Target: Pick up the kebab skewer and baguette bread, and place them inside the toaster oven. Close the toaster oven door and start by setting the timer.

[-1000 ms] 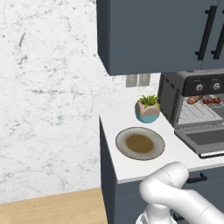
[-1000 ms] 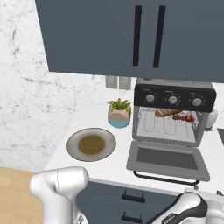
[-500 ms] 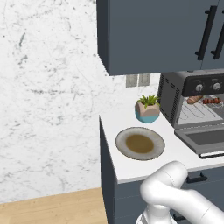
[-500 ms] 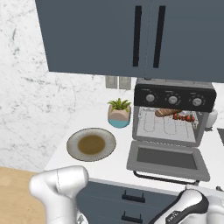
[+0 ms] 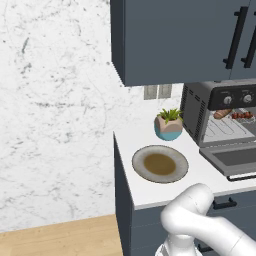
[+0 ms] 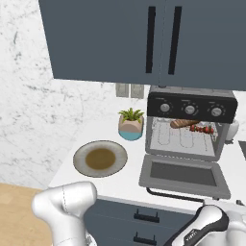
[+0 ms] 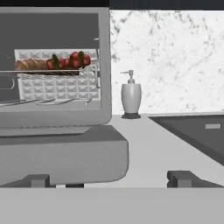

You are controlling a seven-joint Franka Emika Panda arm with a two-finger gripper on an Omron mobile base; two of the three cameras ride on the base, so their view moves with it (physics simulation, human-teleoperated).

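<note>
The toaster oven (image 6: 192, 103) (image 5: 200, 102) stands on the counter with its door (image 6: 182, 173) (image 5: 235, 161) dropped flat and open. On the rack inside lie the tan baguette bread (image 6: 182, 124) (image 5: 222, 113) (image 7: 28, 64) and, to its right, the red-chunked kebab skewer (image 6: 202, 129) (image 5: 242, 115) (image 7: 70, 61). In the hand view my gripper (image 7: 111, 180) sits low at counter-edge height, in front of the door's right corner (image 7: 61, 153). Its fingers are spread wide and open, with nothing between them.
A brown-centred plate (image 6: 100, 158) (image 5: 160, 163) and a potted plant (image 6: 130, 126) (image 5: 169, 125) sit left of the oven. A soap dispenser (image 7: 131, 96) stands by the back wall, with a sink (image 7: 197, 131) to the right. Dark blue cabinets hang overhead.
My forearm at the lower right of the right base view has shifted slightly. The oven, the food and the plate stay put, and the fingers stay open.
</note>
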